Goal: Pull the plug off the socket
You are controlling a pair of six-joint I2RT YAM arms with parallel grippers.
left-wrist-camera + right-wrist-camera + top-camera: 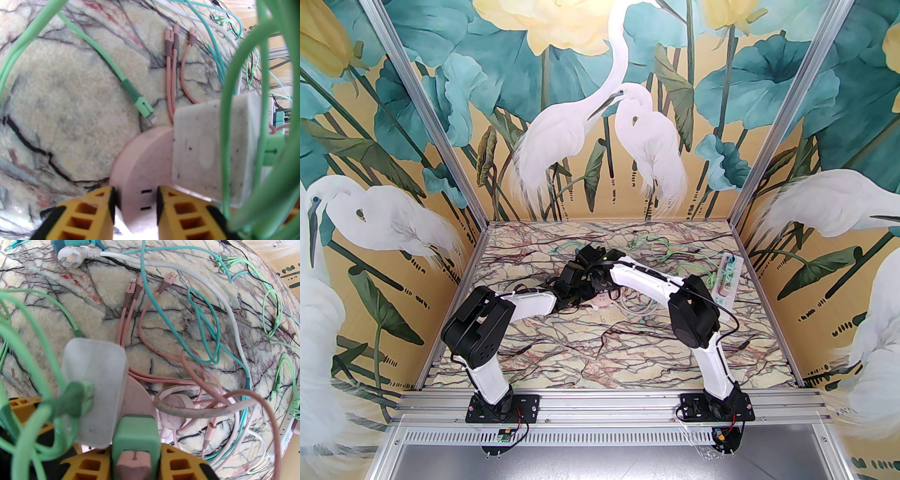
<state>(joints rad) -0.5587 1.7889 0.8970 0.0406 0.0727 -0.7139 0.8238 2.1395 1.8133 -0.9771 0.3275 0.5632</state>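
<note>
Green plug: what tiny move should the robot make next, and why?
Probably the right claw should pull the green plug a little way straight out from the pink socket. That claw looks shut on the plug, the left claw grips the socket's rim to hold it down, and the plug sits against the socket, not yet out.

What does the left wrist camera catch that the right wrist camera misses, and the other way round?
Left wrist: the slots in the pink socket and a green connector tip lying on the table. Right wrist: a green plug between yellow fingers, a white three-pin plug, a looped teal cable. Shared: the white adapter block and three pink cable ends.
</note>
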